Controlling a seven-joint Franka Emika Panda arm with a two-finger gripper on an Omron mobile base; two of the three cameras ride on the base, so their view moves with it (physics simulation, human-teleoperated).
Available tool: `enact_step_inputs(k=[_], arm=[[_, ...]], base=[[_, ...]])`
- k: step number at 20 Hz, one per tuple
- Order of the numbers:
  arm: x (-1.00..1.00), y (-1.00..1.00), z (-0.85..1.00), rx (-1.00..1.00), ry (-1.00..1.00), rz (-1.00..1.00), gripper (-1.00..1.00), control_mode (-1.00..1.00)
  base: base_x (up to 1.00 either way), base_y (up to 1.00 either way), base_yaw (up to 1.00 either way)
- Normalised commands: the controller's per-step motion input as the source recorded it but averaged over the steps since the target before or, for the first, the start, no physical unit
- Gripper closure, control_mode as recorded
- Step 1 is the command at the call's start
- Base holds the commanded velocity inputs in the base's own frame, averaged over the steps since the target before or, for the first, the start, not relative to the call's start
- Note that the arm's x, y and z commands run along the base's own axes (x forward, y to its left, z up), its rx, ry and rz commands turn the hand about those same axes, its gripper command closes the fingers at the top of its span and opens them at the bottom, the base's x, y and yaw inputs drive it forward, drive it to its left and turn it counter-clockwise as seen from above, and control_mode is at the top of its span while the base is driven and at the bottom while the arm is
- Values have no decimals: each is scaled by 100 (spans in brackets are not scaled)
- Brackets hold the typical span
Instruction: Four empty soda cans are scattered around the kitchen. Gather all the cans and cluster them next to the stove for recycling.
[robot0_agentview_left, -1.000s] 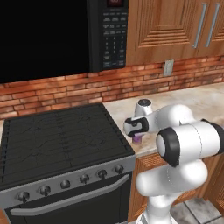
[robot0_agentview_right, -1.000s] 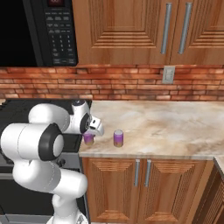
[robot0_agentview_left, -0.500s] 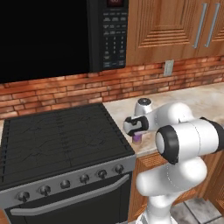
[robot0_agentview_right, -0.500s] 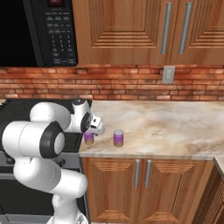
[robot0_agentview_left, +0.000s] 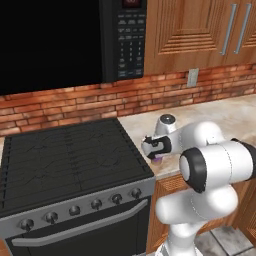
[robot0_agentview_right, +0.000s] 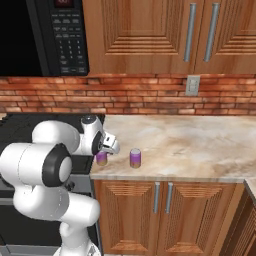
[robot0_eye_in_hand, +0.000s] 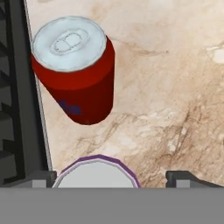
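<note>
In the hand view my gripper (robot0_eye_in_hand: 112, 177) is open, its fingertips (robot0_eye_in_hand: 41, 177) spread wide on either side of a purple soda can's silver top (robot0_eye_in_hand: 97, 173). That can stands on the counter just beside the stove (robot0_eye_in_hand: 17, 87). A red soda can (robot0_eye_in_hand: 76, 70) stands upright beyond it, also against the stove's edge. From the right base view the gripper (robot0_agentview_right: 106, 150) hovers over this purple can (robot0_agentview_right: 102, 159), and a second purple can (robot0_agentview_right: 135, 158) stands a little to its right. From the left, the hand (robot0_agentview_left: 152, 147) covers most of the can (robot0_agentview_left: 158, 159) beside the stove (robot0_agentview_left: 70, 155).
A black microwave (robot0_agentview_left: 125, 40) hangs above the stove. The beige counter (robot0_agentview_right: 190, 145) stretches right along the brick wall with a wall outlet (robot0_agentview_right: 192, 85). Wooden cabinets sit above and below.
The jaws have gone from shut on the purple can to wide open, leaving it standing on the counter. The arm has hardly moved.
</note>
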Motion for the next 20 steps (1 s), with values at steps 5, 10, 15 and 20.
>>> enact_step_inputs(k=[5,10,15,20], arm=[[0,0,23,2,-2,0,-100,-100],[0,0,31,2,-5,0,-100,-100],[0,0,31,2,-3,0,-100,-100],[-17,0,18,0,-2,0,-100,-100]], base=[[0,0,0],[0,0,0],[0,0,0],[0,0,0]])
